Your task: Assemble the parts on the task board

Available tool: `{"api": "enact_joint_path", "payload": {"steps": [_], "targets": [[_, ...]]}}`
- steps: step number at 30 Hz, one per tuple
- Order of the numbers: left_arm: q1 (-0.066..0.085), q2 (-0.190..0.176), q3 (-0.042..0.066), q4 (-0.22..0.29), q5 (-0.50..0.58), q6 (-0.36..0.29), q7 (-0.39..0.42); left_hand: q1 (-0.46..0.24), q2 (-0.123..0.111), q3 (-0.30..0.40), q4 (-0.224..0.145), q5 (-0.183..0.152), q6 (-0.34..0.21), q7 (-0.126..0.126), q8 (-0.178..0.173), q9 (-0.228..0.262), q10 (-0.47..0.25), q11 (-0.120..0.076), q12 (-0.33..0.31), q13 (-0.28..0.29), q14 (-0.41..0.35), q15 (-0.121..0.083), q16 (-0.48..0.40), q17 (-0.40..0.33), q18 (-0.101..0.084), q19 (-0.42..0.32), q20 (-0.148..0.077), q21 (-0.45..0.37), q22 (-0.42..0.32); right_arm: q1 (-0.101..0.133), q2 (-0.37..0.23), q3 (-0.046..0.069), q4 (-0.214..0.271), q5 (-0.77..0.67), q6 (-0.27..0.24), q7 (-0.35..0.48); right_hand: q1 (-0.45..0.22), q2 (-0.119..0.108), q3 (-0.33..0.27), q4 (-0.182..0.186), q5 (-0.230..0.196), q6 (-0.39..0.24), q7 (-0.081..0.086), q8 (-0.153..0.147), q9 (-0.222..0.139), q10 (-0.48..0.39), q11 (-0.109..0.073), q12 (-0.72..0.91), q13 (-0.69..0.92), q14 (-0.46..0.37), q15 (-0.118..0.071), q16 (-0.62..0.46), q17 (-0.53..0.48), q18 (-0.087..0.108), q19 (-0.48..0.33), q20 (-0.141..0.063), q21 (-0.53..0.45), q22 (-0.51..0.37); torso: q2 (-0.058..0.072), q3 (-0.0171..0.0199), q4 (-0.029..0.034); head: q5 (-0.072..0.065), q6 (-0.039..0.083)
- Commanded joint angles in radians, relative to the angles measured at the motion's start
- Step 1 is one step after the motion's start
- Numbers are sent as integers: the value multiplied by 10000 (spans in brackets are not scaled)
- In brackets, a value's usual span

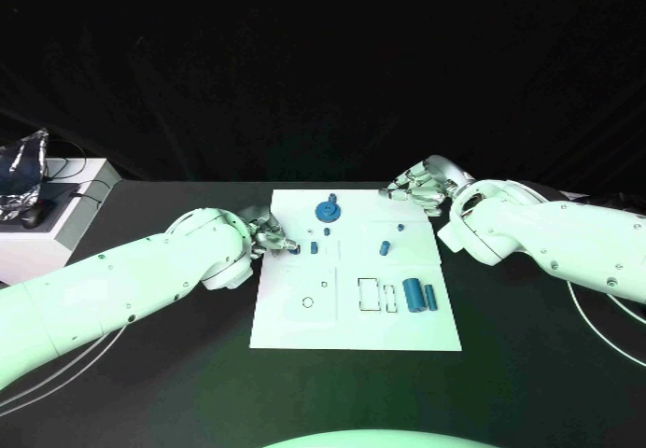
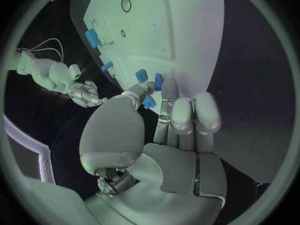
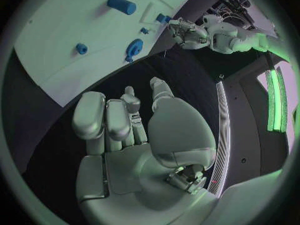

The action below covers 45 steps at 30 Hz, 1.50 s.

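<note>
At about nine o'clock of the task board [image 1: 357, 317] the left hand [image 1: 265, 233] is seen at the board's edge, its fingers bunched over a small blue piece [image 1: 295, 248] that lies just inside that edge; in the left wrist view the fingertips [image 2: 170, 87] are seen touching or nearly touching small blue pieces [image 2: 149, 102], but whether one is actually pinched cannot be told. If a piece is being picked, it is judged that it should be pinched squarely and lifted straight before being carried to its slot, so that the neighbouring peg [image 1: 313, 248] is not knocked. Toward the middle, a blue gear [image 1: 329, 211] stands at eleven o'clock of the board, a short blue peg [image 1: 384, 248] lies near the centre, and two blue cylinders [image 1: 421, 296] lie at about four o'clock beside empty rectangular slots [image 1: 368, 293]. At one o'clock, off the board's far corner, the right hand [image 1: 424, 187] is held with fingers loosely curled and nothing in it. That emptiness is made plain in the right wrist view, where the palm [image 3: 134, 155] is seen bare above the dark table [image 3: 37, 120]; the head view leaves it uncertain.
</note>
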Motion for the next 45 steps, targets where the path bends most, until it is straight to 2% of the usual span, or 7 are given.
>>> {"api": "enact_joint_path", "payload": {"steps": [1, 13, 32, 45], "targets": [[-66, 22, -18, -24, 0, -220, -16, 88, -7, 1188, -1165, 48, 55, -28, 32, -6, 313, -274, -63, 3, -23, -80, 30, -2, -122, 69, -22, 35, 1296, -3, -5, 6, 19, -70, 74, 88, -34, 72, -16, 10, 22, 55, 18, -36, -16, 41, 9, -53, 10, -24, -3, -42, -9, 13, 592, -26, -34, 1355, 11, -3, -13, 1, 2], [-193, 51, -18, -51, 25, -381, 19, 77, -11, 1211, -1161, 46, 50, -31, 52, -20, 317, -275, -66, 5, -27, -82, 22, -23, -116, 73, -17, 51, 1298, -3, -21, 6, 31, -72, 73, 84, -34, 72, -16, 10, 22, 55, 18, -36, -16, 41, 9, -53, 10, -24, -3, -42, -9, 13, 592, -26, -34, 1355, -2, 2, -5, -22, -17], [-215, 31, -15, 21, -31, -493, 60, 85, -14, 1226, -1165, 47, 47, -29, 73, -33, 320, -276, -71, 6, -24, -83, 33, -26, -110, 84, -8, 79, 1304, -3, -24, 6, 27, -75, 79, 84, -34, 72, -16, 10, 22, 55, 18, -36, -16, 41, 9, -53, 10, -24, -3, -42, -9, 13, 592, -26, -34, 1355, -2, -4, -1, -34, -19], [-237, -8, -15, 124, -182, -938, 269, 96, -23, 1240, -1166, 40, 44, -27, 89, -49, 332, -279, -76, 6, -21, -86, 52, -18, -100, 99, 7, 121, 1315, -3, -25, 6, 32, -78, 72, 95, -34, 72, -16, 10, 22, 55, 18, -36, -16, 41, 9, -53, 10, -24, -3, -42, -9, 13, 592, -26, -34, 1355, 1, 1, -5, -27, -35]]}}
